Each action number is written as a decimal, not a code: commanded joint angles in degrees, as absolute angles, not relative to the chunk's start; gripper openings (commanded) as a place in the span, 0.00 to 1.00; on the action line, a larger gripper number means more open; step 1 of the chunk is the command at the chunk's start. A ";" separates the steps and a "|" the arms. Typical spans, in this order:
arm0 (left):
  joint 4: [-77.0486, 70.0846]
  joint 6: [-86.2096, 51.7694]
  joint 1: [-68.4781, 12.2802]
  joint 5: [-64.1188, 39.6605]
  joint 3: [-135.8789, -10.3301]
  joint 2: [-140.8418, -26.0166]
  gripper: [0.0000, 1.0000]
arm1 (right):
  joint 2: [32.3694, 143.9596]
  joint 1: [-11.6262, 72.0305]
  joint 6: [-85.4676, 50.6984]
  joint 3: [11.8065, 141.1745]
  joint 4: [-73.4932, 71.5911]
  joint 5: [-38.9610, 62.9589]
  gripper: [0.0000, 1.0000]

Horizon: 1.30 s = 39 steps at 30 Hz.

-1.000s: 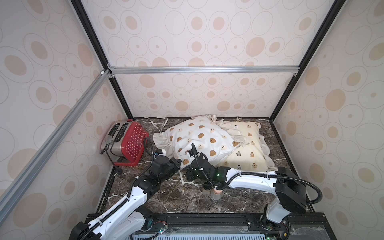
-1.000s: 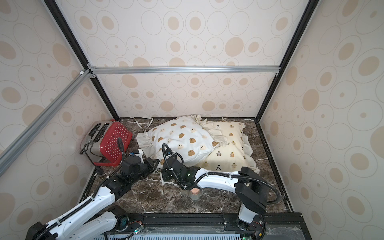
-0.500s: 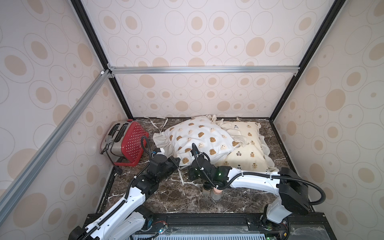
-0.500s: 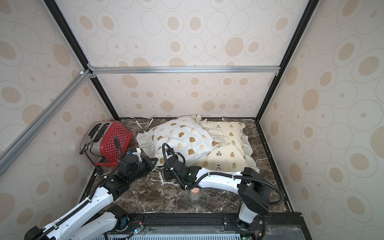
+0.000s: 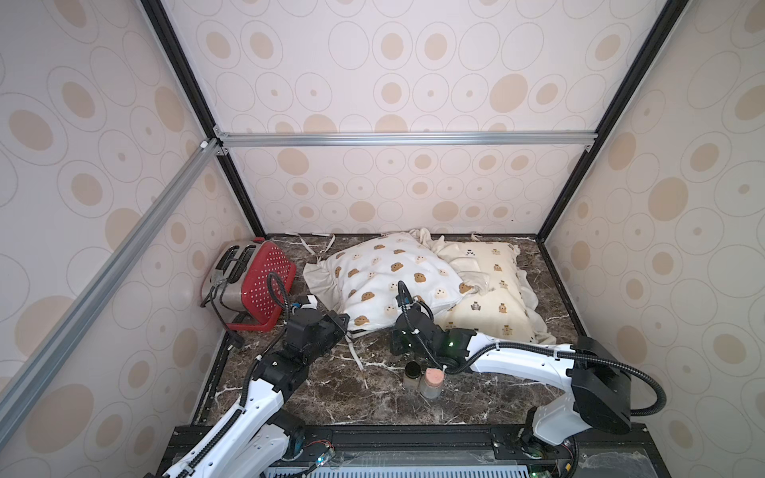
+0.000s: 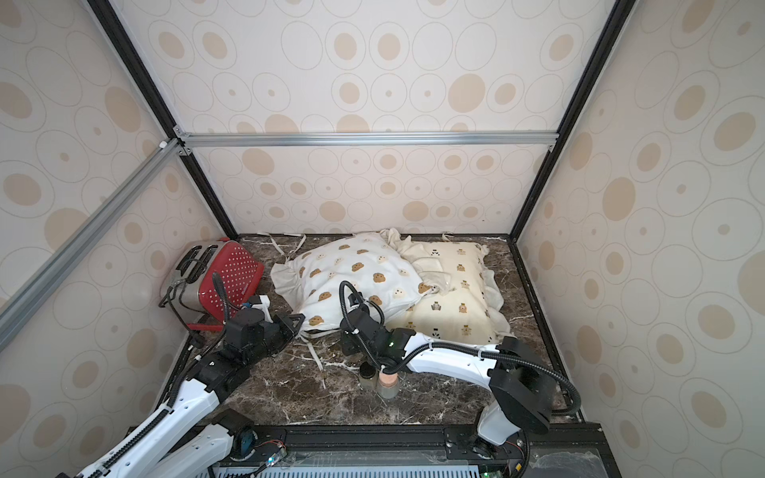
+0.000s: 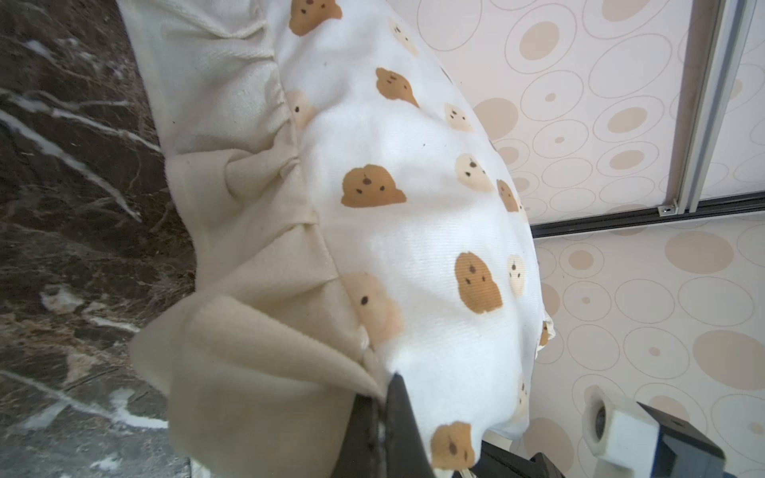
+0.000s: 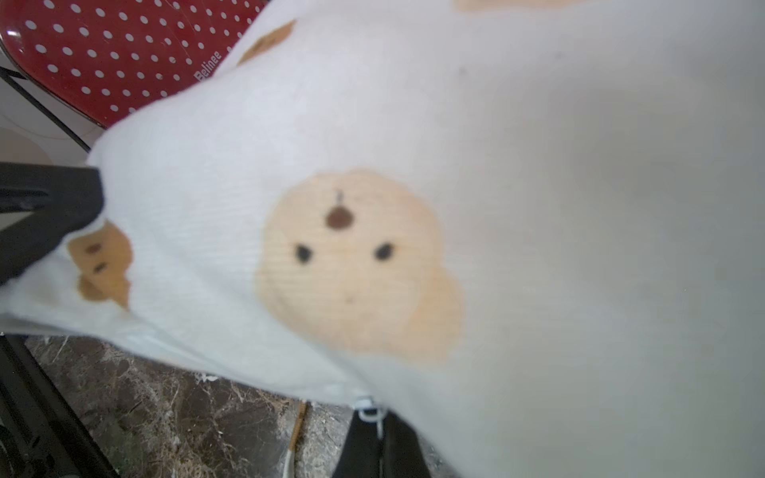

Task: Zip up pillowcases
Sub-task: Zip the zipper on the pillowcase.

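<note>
With your left gripper (image 7: 383, 409) clenched on the white pillow's (image 5: 393, 273) corner, pull the seam taut while your right gripper (image 8: 377, 428), pinching the zipper pull (image 8: 368, 410), slides straight.

White pillow (image 5: 393, 277): is showing brown and cream bear faces on white, with a beige ruffle edging it.
Cream-yellow pillow (image 5: 492, 289): is carrying small brown bears and black-and-white pandas.
Toaster (image 5: 265, 285): is showing red with white dots under a silver top.
Tabletop (image 5: 331, 397): is showing dark brown marble with white veins.
Walls (image 5: 414, 82): are wearing pale cream with tan ovals ringed in grey.
</note>
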State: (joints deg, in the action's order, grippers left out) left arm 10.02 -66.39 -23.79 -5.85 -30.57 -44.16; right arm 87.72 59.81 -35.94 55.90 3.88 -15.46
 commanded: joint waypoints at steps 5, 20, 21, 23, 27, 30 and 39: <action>14.88 -62.78 -22.15 -1.39 -34.67 -41.95 0.00 | 83.91 57.05 -37.99 51.84 5.98 -17.29 0.00; 17.53 -60.56 -17.59 -2.50 -34.63 -41.74 0.00 | 79.30 51.08 -36.61 48.66 9.09 -17.14 0.00; 17.51 -60.51 -16.97 -2.99 -34.63 -41.89 0.00 | 79.05 50.51 -36.49 48.52 9.39 -16.83 0.00; 17.47 -60.40 -15.75 -4.15 -34.54 -42.14 0.00 | 78.46 49.31 -36.31 48.05 9.49 -16.39 0.00; 17.86 -59.14 -13.38 -5.58 -34.58 -42.36 0.00 | 77.14 46.96 -35.35 47.55 10.34 -16.02 0.00; 18.33 -57.77 -11.64 -5.84 -34.93 -42.73 0.00 | 76.19 44.30 -34.47 47.46 11.48 -14.76 0.00; 19.13 -56.61 -6.58 -6.86 -37.06 -45.21 0.00 | 74.50 36.55 -30.18 49.84 14.76 -9.73 0.00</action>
